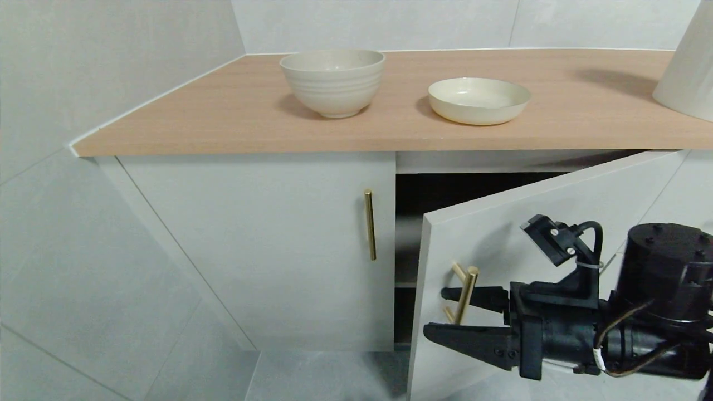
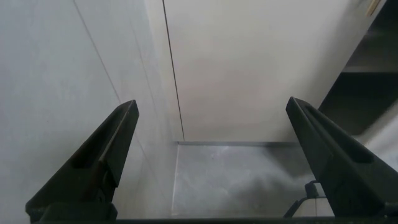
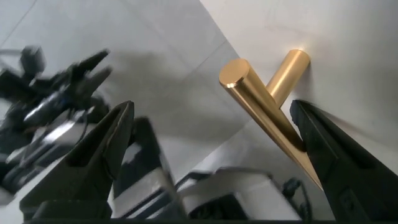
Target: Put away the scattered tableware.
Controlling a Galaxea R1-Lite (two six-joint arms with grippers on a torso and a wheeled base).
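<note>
The countertop (image 1: pixel 223 122) is smooth, matt wood grain. The deep bowl (image 1: pixel 332 81) looks like glazed ceramic, ribbed and softly sheened; the shallow dish (image 1: pixel 479 100) to its right is shinier. The cabinet doors (image 1: pixel 250 250) are smooth and matt, their bar handles (image 1: pixel 370 224) polished brass-coloured metal. The right gripper (image 1: pixel 435 311) is matt black plastic.

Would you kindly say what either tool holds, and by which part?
Nothing is clamped: the right tool stands open around the white cabinet door's brass handle; the left tool is empty.

Soft, bright light from the right throws faint shadows left of the bowl (image 1: pixel 332 81) and plate (image 1: pixel 478 99); the cabinet interior (image 1: pixel 445 192) is dark.
</note>
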